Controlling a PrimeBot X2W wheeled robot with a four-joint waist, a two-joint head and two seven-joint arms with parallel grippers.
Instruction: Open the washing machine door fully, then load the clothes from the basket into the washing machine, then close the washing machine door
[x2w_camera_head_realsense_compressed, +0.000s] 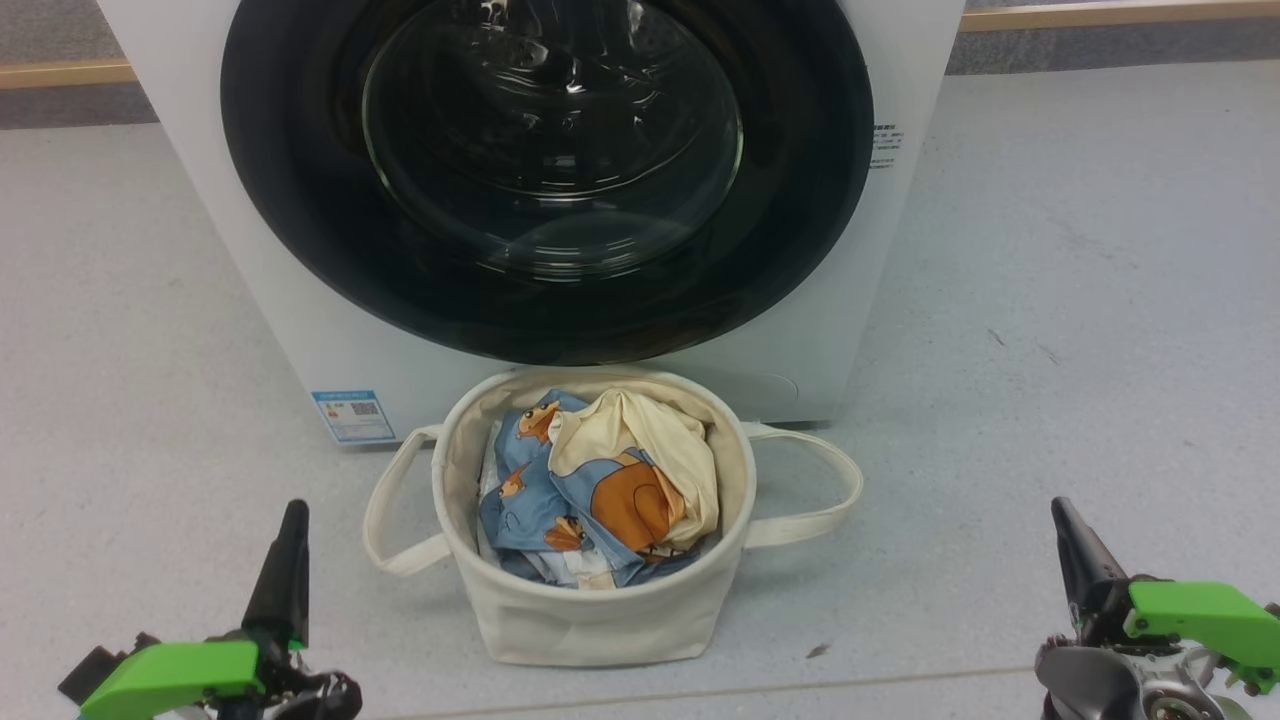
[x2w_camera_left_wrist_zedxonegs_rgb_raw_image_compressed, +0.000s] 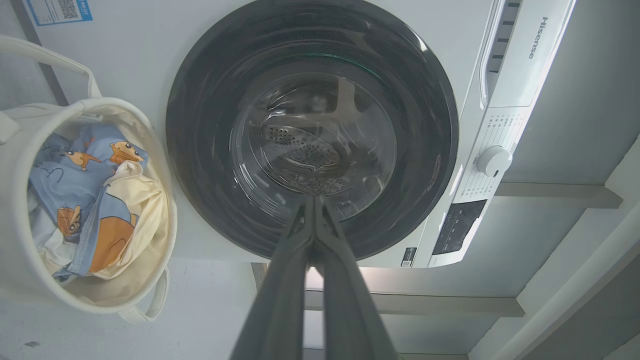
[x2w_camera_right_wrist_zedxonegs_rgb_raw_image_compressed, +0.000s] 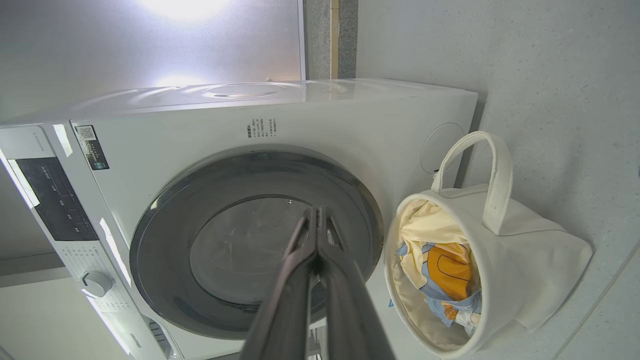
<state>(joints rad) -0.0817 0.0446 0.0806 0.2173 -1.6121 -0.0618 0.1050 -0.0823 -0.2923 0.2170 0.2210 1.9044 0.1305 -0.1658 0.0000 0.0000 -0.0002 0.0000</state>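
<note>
From the head view, the washing machine (x2w_camera_head_realsense_compressed: 900, 250) stands square ahead with the washing machine door (x2w_camera_head_realsense_compressed: 290, 200) shut flush against its front, glossy black rim around the glass bowl, and a blue label (x2w_camera_head_realsense_compressed: 352, 415) at its lower corner. The basket (x2w_camera_head_realsense_compressed: 590, 620) sits on the floor (x2w_camera_head_realsense_compressed: 1050, 350) just in front of the machine, below the door's lower rim, and the clothes (x2w_camera_head_realsense_compressed: 600, 480) lie bundled inside it, blue and cream with orange animals. The left gripper (x2w_camera_head_realsense_compressed: 292, 520) and right gripper (x2w_camera_head_realsense_compressed: 1068, 530) sit low at either side, well apart from basket and door. In the left wrist view that gripper's two dark fingers are pressed together tip to tip with nothing between them, pointing at the closed door; the basket of clothes lies off to the side and a control knob (x2w_camera_left_wrist_zedxonegs_rgb_raw_image_compressed: 494, 161) shows on the panel. In the right wrist view its fingers likewise meet at the tips, empty, aimed at the door, with the basket beside it. The first step, opening the door, looks not yet begun. Next, one arm likely has to reach the door's edge and find a pull point, which I cannot make out here, then swing it wide; whether the door clears the basket is unclear
</note>
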